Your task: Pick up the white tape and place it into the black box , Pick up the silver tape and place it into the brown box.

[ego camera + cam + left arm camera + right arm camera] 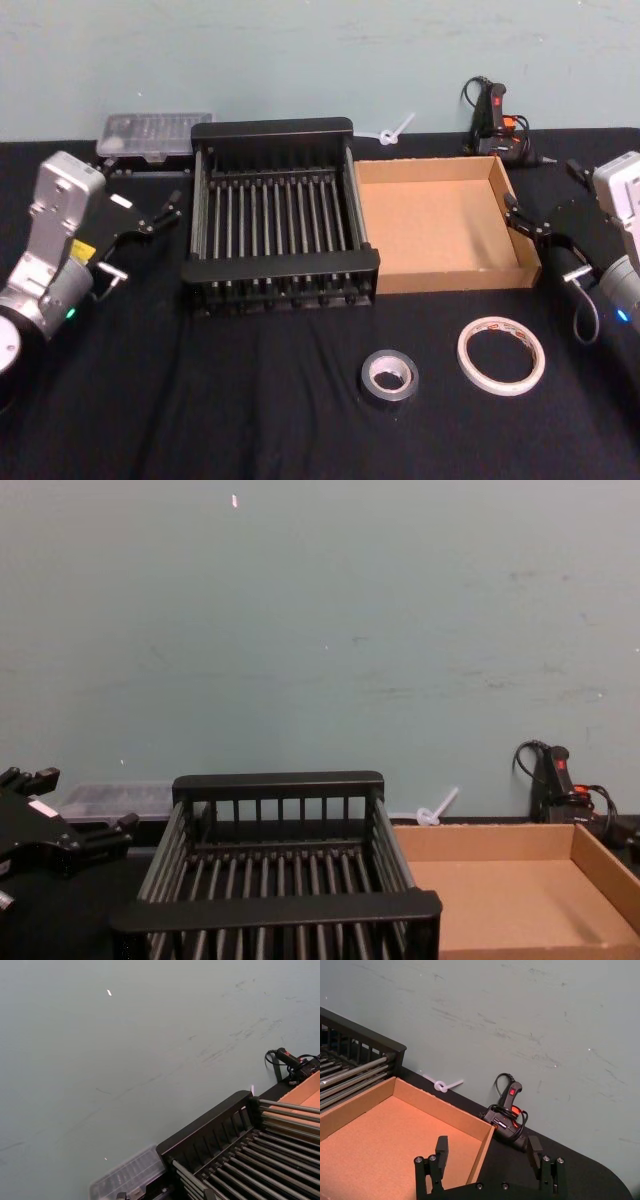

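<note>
The white tape (501, 355) lies flat on the black cloth at the front right. To its left lies the silver tape (389, 375), also flat. Behind them stand the black box (272, 128), a slatted crate, and the brown box (455, 277) right beside it; both hold nothing. My left gripper (165, 210) hovers open just left of the crate, also seen from the chest (70, 805). My right gripper (512, 213) hangs open at the brown box's right wall, its jaws (488, 1149) short of that wall's far corner. Neither holds anything.
A clear plastic case (155, 132) sits behind the crate's left corner. A black and orange glue gun (497, 125) and a white zip tie (392, 132) lie at the table's back edge by the wall. Black cloth stretches around both tapes.
</note>
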You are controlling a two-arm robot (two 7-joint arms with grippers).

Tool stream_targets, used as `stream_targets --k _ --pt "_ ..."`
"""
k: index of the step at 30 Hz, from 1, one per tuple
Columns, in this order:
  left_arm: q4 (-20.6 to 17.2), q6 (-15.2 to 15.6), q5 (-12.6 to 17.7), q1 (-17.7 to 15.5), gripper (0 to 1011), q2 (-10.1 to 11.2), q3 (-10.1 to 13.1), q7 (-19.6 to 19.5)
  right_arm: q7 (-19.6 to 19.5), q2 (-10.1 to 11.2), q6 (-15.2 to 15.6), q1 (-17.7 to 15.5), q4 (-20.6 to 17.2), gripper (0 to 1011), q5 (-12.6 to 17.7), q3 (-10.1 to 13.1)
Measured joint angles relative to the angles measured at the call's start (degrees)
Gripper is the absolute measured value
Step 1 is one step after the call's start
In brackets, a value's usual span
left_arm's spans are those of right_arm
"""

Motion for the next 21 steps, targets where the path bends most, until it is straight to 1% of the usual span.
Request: stream_targets --k 21 --pt "0.0 0.0 0.0 0.0 1001 0.0 0.0 0.0 0.0 0.0 0.0 0.0 0.0 1002 0.0 0.0"
